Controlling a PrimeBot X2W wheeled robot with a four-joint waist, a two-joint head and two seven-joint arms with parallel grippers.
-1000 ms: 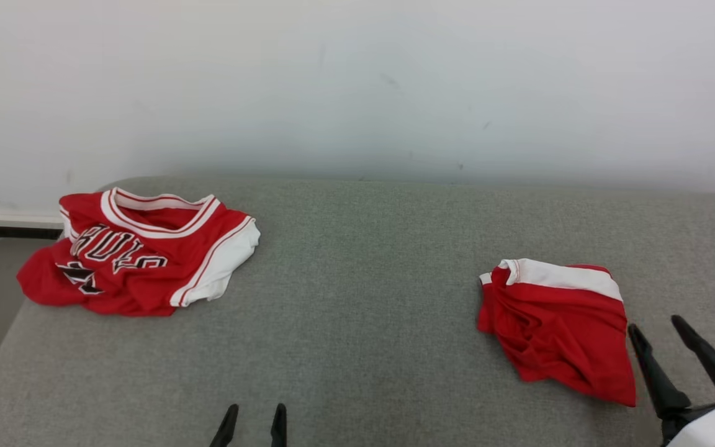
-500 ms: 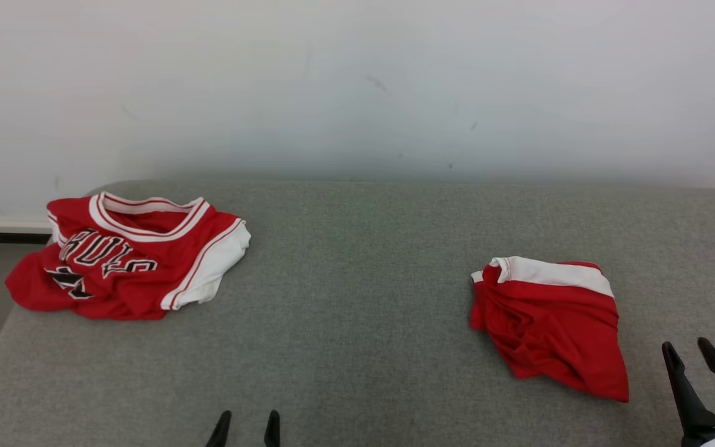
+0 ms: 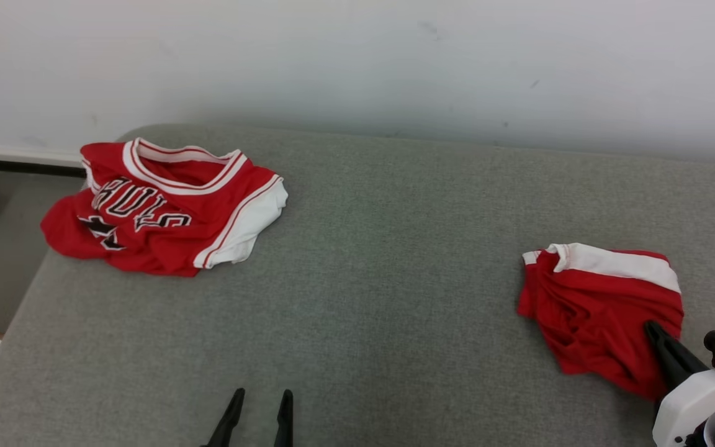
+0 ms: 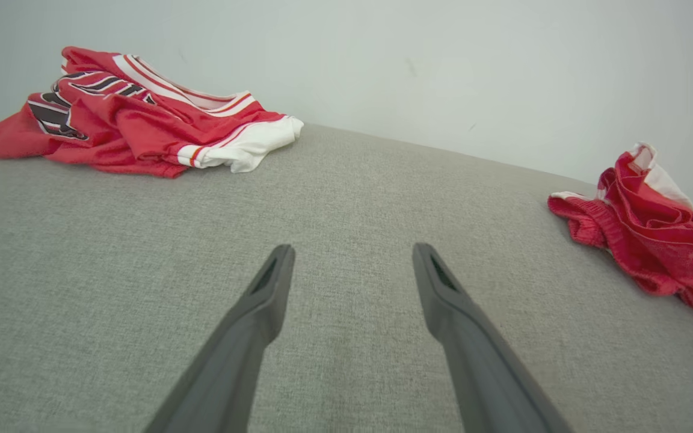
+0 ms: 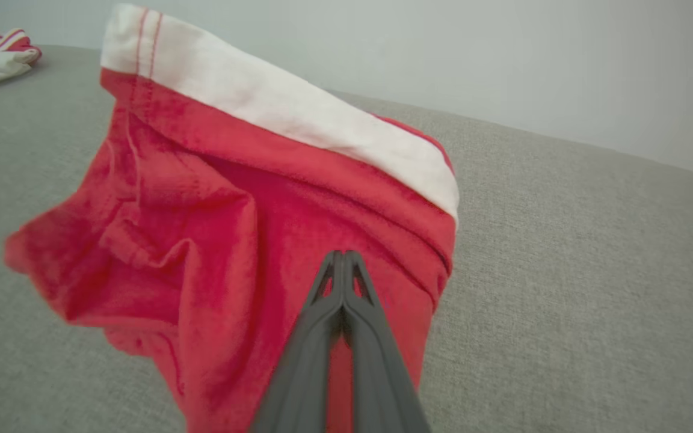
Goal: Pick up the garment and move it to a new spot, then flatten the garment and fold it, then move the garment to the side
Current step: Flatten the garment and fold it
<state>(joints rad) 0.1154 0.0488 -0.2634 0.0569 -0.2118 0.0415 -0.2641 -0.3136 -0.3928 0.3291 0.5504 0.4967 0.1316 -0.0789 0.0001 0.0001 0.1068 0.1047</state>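
My right gripper (image 3: 650, 328) is pinched shut on the red shorts (image 3: 593, 310) at lower right, ready to lift; the left gripper (image 3: 260, 397) hangs spread apart, bottom centre.

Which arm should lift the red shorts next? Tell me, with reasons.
Right. The right gripper is closed on the red shorts, while the left gripper hangs open above the grey surface, well apart from them.

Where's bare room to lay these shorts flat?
The wide middle of the grey fabric surface, between the crumpled red lettered jersey at far left and the red white-banded shorts at right, ahead of the left gripper. Crowded at those two piles.
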